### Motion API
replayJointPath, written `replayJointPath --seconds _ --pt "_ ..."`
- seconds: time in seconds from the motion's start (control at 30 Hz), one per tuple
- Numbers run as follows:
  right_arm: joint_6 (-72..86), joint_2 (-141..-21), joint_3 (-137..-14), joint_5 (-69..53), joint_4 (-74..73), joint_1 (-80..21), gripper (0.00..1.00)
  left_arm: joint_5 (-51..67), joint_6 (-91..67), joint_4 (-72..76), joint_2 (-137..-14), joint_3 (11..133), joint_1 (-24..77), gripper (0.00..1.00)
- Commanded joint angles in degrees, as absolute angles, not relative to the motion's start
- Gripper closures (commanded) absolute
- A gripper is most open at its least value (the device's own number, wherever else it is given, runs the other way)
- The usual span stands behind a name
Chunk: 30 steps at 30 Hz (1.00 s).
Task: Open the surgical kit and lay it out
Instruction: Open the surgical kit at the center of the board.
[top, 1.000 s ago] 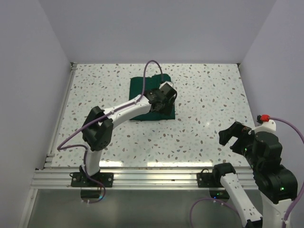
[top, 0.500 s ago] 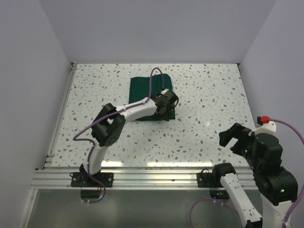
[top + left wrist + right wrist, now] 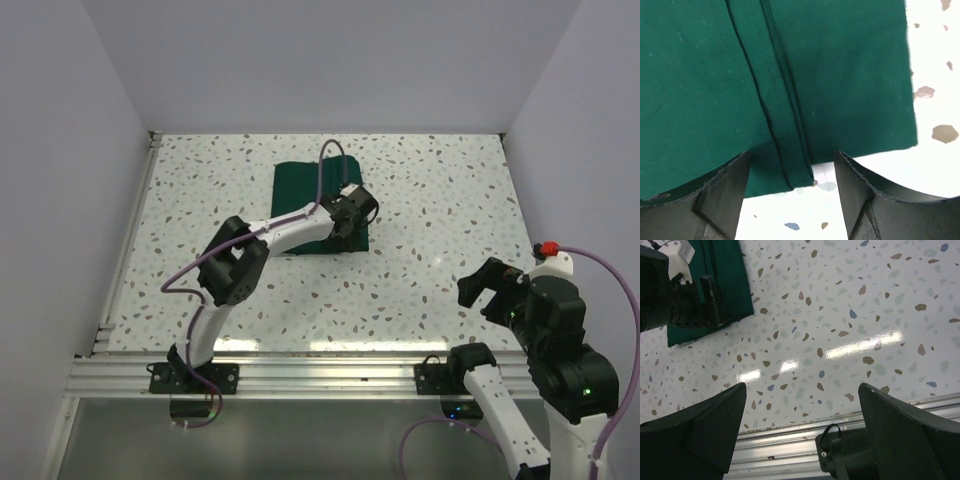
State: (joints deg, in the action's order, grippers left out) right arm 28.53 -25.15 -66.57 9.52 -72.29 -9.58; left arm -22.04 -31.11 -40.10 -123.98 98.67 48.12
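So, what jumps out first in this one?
A folded dark green cloth wrap lies toward the far side of the speckled table. The left gripper hangs over its near edge, jaws open astride a folded hem. The right gripper hangs open over bare tabletop, near right.

The dark green cloth wrap [image 3: 300,190] lay folded into a flat rectangle on the far middle of the speckled tabletop [image 3: 440,200]. The left arm [image 3: 280,230] stretched across the wrap's near edge, and the left tool [image 3: 347,230] sat low over its near right corner. A purple cable [image 3: 322,165] arched above the cloth. The right tool [image 3: 482,289], fingers spread, hung near the tabletop's right front edge, well apart from the wrap.
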Motion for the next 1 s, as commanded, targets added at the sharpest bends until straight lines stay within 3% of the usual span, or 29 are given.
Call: replayJointPath --seconds 0.0,0.17,0.43,0.53,0.6,0.8,0.97 --pt "27.25 -26.37 -65.92 8.79 -70.49 -9.58 0.02 -24.17 -32.78 -41.48 -125.07 99.93 47.37 0.29" --pt "27.16 -26.28 -65.3 8.88 -70.05 -9.49 0.02 -23.91 -34.45 -42.19 -125.86 99.76 45.8 0.32" --pt "26.98 -26.19 -64.86 9.23 -69.79 -9.49 0.02 -21.53 -35.6 -40.96 -123.66 97.56 43.16 0.54" --pt "26.98 -25.93 -64.51 9.32 -69.79 -9.58 0.02 -21.27 -35.07 -40.96 -123.75 97.65 42.54 0.71" --pt "26.98 -25.93 -64.34 9.49 -69.78 -9.58 0.02 -20.66 -34.63 -41.04 -123.84 97.82 42.1 0.98" --pt "27.25 -26.63 -64.51 10.11 -69.0 -9.58 0.02 -20.3 -33.66 -41.66 -119.64 100.97 41.4 1.0" --pt "25.67 -30.93 -66.44 6.17 -65.57 -9.49 0.02 -19.34 -34.45 -42.89 -111.37 102.83 34.73 1.0"
